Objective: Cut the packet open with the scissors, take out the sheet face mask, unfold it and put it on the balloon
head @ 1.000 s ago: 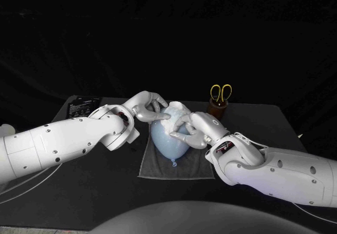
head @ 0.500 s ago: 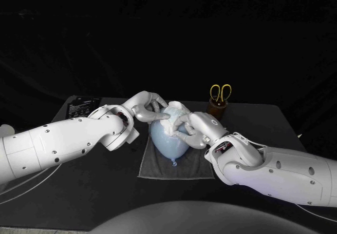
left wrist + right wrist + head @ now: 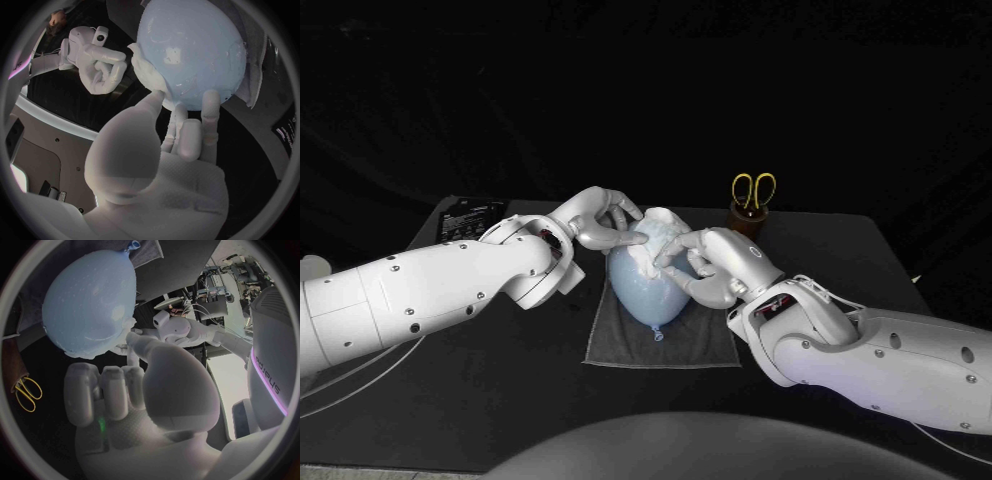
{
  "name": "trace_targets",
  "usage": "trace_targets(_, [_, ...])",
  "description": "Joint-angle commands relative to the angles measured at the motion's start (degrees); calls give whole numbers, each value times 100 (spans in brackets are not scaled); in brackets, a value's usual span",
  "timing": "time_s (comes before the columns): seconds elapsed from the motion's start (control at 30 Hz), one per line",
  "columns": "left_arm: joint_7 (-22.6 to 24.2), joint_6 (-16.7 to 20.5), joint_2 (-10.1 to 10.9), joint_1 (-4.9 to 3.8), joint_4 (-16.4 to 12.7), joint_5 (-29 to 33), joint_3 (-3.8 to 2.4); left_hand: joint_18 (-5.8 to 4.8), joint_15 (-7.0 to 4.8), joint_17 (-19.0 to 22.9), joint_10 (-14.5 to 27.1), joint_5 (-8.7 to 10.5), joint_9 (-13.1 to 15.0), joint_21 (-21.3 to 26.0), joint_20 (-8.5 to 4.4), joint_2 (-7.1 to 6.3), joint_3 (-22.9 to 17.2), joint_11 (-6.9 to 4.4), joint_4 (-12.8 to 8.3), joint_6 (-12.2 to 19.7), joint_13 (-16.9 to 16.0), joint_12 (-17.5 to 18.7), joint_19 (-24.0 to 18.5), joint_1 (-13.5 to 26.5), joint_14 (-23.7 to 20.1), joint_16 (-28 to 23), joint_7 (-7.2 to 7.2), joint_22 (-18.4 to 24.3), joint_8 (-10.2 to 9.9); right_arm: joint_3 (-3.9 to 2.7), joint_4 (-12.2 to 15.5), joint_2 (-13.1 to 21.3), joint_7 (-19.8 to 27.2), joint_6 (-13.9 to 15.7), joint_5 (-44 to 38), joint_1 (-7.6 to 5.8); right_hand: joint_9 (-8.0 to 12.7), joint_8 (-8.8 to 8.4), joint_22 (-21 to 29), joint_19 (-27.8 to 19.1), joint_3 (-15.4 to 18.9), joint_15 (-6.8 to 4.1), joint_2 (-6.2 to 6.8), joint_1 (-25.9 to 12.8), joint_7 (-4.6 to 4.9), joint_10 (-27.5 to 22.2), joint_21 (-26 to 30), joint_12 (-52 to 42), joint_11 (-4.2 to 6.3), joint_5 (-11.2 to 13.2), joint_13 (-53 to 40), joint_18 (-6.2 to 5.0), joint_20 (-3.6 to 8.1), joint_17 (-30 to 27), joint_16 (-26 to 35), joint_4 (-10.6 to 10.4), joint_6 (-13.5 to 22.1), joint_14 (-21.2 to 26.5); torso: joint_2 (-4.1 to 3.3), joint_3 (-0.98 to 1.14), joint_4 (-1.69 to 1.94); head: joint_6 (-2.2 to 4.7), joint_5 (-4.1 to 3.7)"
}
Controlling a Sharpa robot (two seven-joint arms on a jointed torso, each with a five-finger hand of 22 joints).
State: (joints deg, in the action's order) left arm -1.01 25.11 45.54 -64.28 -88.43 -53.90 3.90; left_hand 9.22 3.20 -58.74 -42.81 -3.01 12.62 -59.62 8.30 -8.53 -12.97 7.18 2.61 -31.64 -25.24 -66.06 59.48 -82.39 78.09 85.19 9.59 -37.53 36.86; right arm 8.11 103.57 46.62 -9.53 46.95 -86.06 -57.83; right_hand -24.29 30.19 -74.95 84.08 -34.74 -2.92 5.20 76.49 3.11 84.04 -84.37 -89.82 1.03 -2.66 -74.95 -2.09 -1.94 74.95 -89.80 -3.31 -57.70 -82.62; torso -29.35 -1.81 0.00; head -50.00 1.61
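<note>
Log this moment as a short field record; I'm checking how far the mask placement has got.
balloon: pale blue, lying on the grey towel, knot toward the robot
sheet face mask: bunched on the balloon's far end, not spread
left hand: touches the mask's edge
right hand: thumb touches the mask
scissors: standing in brown holder, far right
packet: far left on the table
</note>
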Motion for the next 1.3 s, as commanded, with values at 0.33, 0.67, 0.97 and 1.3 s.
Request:
trace_targets(0.33, [625,-56,98,11,-64,312,2,133,48,650,138,24,-1,220,47,23,28,63,111,-19,122,101,-300,-1,-383,-135,268,251,106,-7,153,352,436,17,511,-7,-80,79,-1289,332,-51,-138,72,-246,29,530,182,104,-21,-11,-1413,47,8,1505,-20,19,55,-738,6,-7,-3,0,-6])
trace_targets(0.67, [1581,-223,267,11,-210,758,-6,132,84,1377,338,24,-46,360,89,46,-19,95,169,-111,321,327,-498,-77,-883,-320,282,320,173,-6,-177,162,492,-183,370,-10,195,-494,-1164,163,481,91,454,-622,371,97,610,815,-305,-9,-903,-31,-144,1505,-20,-31,726,-738,-4,-7,17,0,-42])
trace_targets(0.97, [1992,-296,465,11,-316,940,-60,130,160,3073,658,25,-143,732,174,41,-98,158,198,-49,658,722,-860,-185,-2149,-924,307,516,186,-6,-421,39,173,-265,-173,-10,409,-961,-1071,25,739,284,551,-481,593,-211,941,1210,-514,-10,-613,-94,-322,1505,-20,103,1054,-738,-3,-16,4,0,-46])
trace_targets(1.3, [2056,-314,556,11,-403,165,-91,142,-43,2994,307,33,-277,627,9,268,-706,-78,119,-705,796,750,-839,-452,-2062,-847,66,451,145,-5,-579,-56,2,-296,-443,-10,435,-1019,-1073,23,756,299,468,-353,603,-229,940,1212,-525,-11,-600,-99,-361,1505,-20,159,982,-738,1,0,6,0,-39])
